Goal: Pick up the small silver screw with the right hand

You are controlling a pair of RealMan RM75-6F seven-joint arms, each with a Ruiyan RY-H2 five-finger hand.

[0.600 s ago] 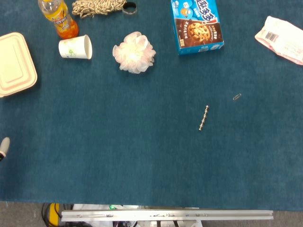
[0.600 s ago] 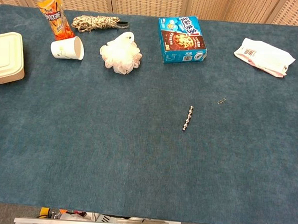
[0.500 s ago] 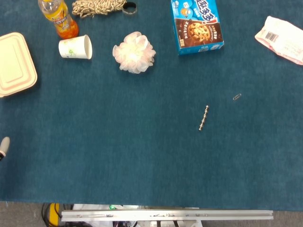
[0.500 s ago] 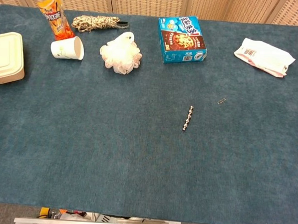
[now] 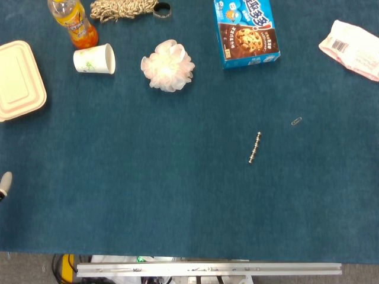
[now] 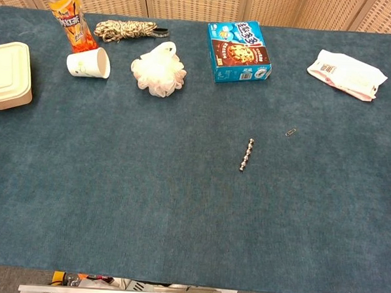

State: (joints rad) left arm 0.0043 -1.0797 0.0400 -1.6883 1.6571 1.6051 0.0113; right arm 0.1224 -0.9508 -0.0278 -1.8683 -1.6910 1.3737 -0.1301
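From my station the blue worktop (image 5: 148,195) reads the same as half a second ago: nothing on it has shifted. Along the far side I see the cream lidded box (image 5: 19,80) at the left edge, the blue biscuit box (image 5: 246,32), the white packet (image 5: 352,48) at the far right, the white bath pouf (image 5: 168,65), the coil of rope (image 5: 121,8), the orange bottle (image 5: 74,23) and the paper cup (image 5: 93,59) lying on its side just beside it. The small silver screw (image 5: 254,148) lies alone on the cloth right of centre, slanted, with a paper clip (image 5: 296,121) near it to the upper right. Only a grey tip of the left hand (image 5: 5,183) pokes in at the left edge, where it was before; I cannot tell how its fingers lie. Neither camera shows the right hand.
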